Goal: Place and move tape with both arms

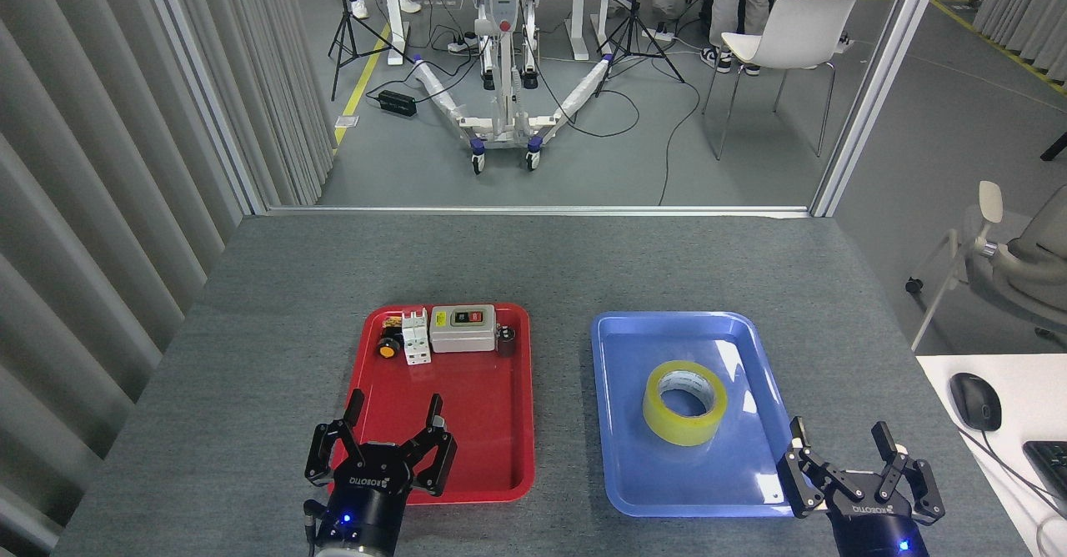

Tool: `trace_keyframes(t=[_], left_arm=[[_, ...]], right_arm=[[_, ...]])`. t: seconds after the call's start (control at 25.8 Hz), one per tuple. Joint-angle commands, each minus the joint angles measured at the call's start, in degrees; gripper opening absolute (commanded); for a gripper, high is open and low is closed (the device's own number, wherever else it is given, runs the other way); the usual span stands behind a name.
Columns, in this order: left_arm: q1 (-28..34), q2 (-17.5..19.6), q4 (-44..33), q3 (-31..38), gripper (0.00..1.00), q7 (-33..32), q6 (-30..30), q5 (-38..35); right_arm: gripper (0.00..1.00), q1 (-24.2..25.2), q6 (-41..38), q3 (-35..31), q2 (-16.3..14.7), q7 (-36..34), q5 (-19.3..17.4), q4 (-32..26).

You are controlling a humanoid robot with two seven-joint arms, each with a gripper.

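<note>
The tape [684, 403] lies flat in the middle of the blue tray [625, 457] on the grey surface [250, 357], core facing up. The right end effector [844, 442] hovers at the tray's near right corner, fingers spread, empty. The left end effector [393, 408] hangs over the red tray [483, 449], spread wide too, holding nothing

Single head view, high, facing forward-down over table [533, 265].
</note>
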Motion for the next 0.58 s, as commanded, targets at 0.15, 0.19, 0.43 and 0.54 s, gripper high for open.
trace_keyframes(t=[0.15,0.19,0.43,0.54], left_arm=[[0.68,0.7,0.46,0.0,1.0,0.43,-0.12,-0.12],[0.68,0.88,0.63,0.0,1.0,0.51,-0.21,-0.03],[0.77,1.76,1.34,0.09,1.0,0.52,-0.04,0.06],[0.77,2.28,1.6,0.18,1.0,0.6,-0.04,0.15]], right_arm=[[0.99,0.11,-0.16,-0.04,-0.41,0.33,-0.39,-1.02],[0.99,0.11,-0.16,0.05,-0.58,0.33,-0.39,-1.37],[0.99,0.19,0.37,-0.04,-1.46,0.42,-0.65,-1.9],[0.99,0.19,0.2,-0.04,-1.29,0.42,-1.0,-1.9]])
